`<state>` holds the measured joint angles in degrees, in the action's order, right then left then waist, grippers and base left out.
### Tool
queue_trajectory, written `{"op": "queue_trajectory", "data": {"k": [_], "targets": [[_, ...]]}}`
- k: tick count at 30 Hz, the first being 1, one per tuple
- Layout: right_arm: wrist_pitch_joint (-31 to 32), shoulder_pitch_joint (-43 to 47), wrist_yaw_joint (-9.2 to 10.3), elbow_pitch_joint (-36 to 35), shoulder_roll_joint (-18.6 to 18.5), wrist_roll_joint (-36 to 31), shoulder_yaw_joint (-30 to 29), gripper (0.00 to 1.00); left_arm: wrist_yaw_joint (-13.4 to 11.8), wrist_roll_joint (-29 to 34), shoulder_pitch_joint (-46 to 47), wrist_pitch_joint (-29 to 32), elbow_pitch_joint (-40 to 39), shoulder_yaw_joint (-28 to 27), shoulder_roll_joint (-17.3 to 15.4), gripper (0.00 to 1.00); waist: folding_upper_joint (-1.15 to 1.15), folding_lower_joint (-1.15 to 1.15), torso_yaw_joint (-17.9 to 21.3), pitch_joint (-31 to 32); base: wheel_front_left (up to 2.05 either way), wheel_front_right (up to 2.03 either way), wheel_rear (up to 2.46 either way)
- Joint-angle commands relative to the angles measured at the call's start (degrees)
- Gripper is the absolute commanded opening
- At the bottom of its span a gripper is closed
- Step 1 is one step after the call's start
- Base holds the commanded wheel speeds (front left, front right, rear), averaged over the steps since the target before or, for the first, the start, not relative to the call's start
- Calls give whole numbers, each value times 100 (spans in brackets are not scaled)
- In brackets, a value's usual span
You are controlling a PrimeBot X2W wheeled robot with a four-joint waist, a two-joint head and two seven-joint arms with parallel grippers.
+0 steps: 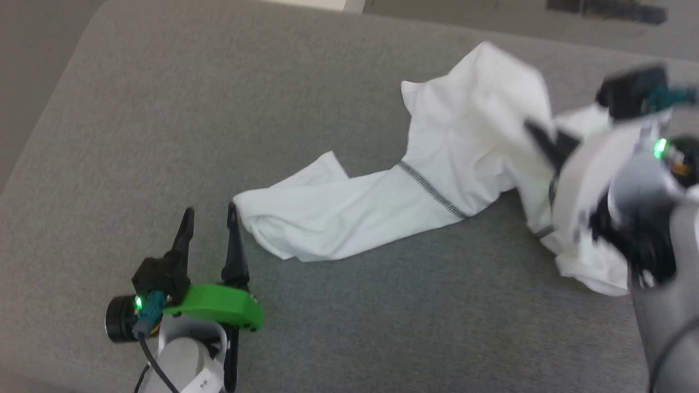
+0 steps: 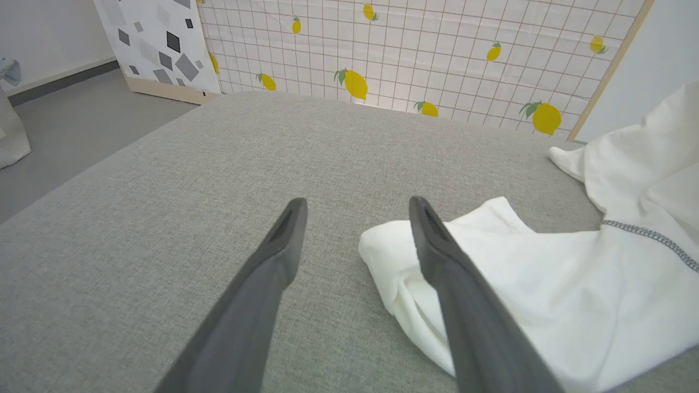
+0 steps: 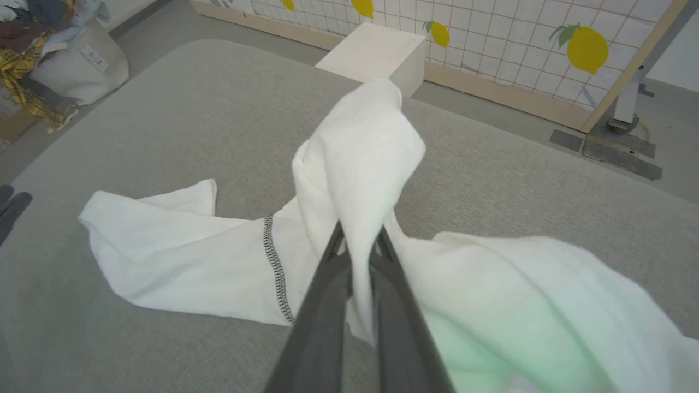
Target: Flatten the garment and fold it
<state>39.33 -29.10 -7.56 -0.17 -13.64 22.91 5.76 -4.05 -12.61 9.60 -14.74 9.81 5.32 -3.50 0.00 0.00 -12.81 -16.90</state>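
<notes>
Pinching garment [image 3: 355, 142], right tool [image 3: 359, 234] (wrist view).

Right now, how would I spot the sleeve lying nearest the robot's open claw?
On the wide grey upholstered surface lies a white shirt. Its long sleeve stretches flat toward the open left gripper; a grey zigzag seam crosses its top, whereas the rest bunches up in the right gripper.

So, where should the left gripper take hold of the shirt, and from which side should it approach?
Probably the sleeve end, approached from the robot's left. It lies limp on the grey surface just beside the open left gripper, while the right gripper pinches a lifted fold, so a low pinch on the bunched edge seems easiest.
</notes>
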Motion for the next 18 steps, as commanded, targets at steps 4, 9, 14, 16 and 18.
{"op": "queue_trajectory", "data": {"k": [4,9,14,16,18], "targets": [[663,1543,8,-1543,-378,338,241,0,29,58,-254,-26,38,-99,-76,100,0,0,810,929,0,0,0],[1542,3270,8,-2314,-430,533,330,0,29,70,-418,-26,41,-158,-125,100,0,0,1068,1130,0,0,0],[2139,4458,8,-2014,-235,352,429,0,50,63,-473,-26,59,-160,-164,100,0,0,1211,1194,0,0,0],[2180,4650,8,-1778,-127,192,358,0,63,63,-470,-26,85,-142,-177,100,0,0,1236,1207,0,0,0],[1836,4641,8,-1654,34,-8,237,100,72,62,-460,-26,108,-115,-176,100,0,0,1240,1211,0,0,0]]}}
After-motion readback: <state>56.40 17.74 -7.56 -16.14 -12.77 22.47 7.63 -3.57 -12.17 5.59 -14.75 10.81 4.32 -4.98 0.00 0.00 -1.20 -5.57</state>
